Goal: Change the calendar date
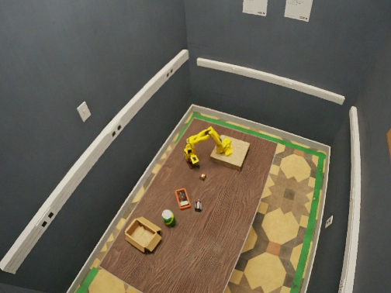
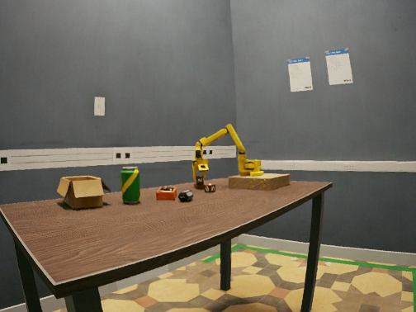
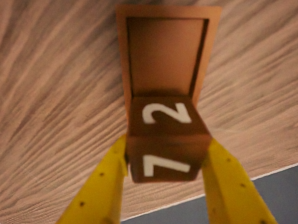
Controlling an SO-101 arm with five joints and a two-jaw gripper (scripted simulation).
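gripper point(image 3: 165, 175) clamped on brown cube point(image 3: 166, 142), faces 2 and 7 showing, cube at near end of tray point(image 3: 125, 55), second cube point(image 1: 202, 177) loose on table point(image 1: 217, 217), apart from tray

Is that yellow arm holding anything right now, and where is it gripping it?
Yes: a brown number cube, showing 2 and 7, pinched on two opposite side faces between the yellow fingers.

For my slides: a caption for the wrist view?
Gripper shut on number cube showing 2 and 7, above the tray.
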